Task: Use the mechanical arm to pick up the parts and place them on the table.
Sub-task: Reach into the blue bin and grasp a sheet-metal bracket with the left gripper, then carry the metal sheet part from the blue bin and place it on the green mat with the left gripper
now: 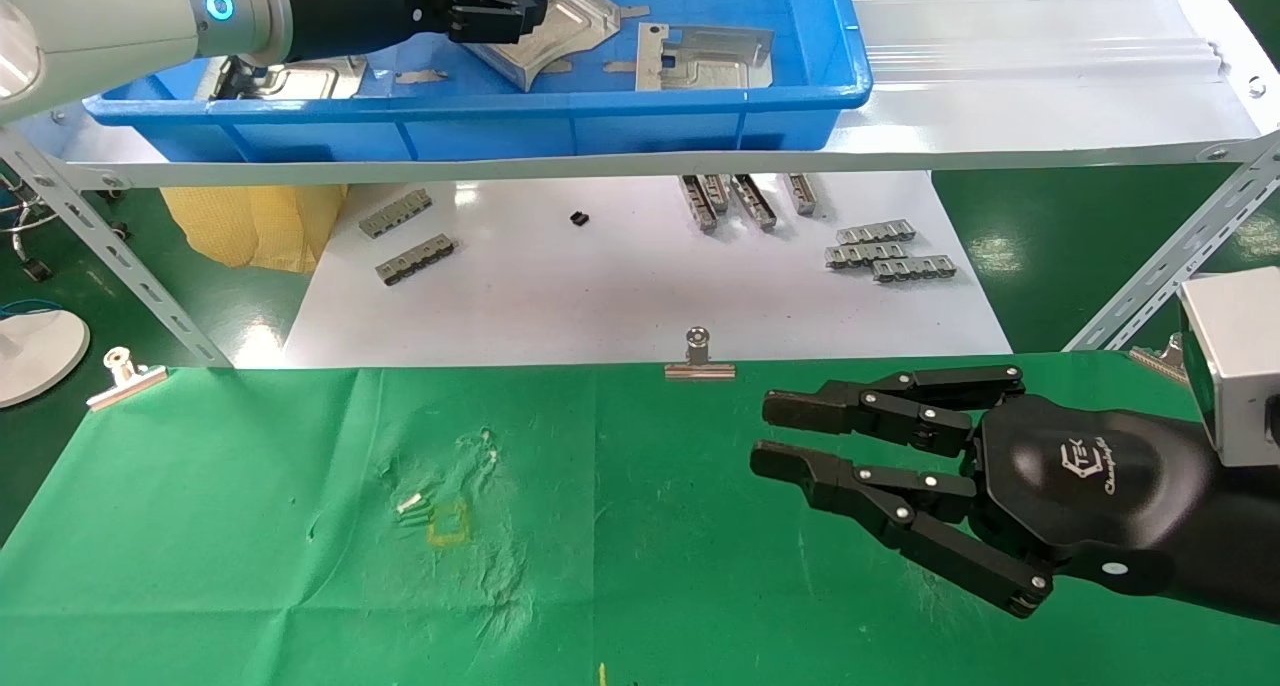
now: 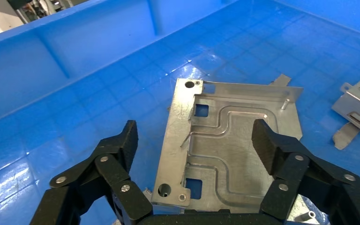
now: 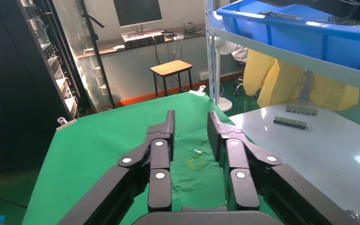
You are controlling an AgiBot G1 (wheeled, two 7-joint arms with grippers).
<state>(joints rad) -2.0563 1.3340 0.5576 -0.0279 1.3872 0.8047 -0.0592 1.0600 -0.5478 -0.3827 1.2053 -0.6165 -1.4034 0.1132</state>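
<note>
Left tool (image 2: 194, 140) spread wide over silver part (image 2: 229, 140), blue bin (image 2: 75, 61) floor beneath

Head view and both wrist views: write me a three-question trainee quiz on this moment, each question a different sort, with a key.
1. True or false: the left tool is open, with a silver part lying between its fingers in the blue bin.
2. Where is the right tool? A) inside the bin; B) over the green table, holding nothing; C) on the white board, gripping a comb strip.
3. Fill in: the yellow square mark on the cloth has ___ part on it.

Key: 1 true; 2 B; 3 no.
</note>
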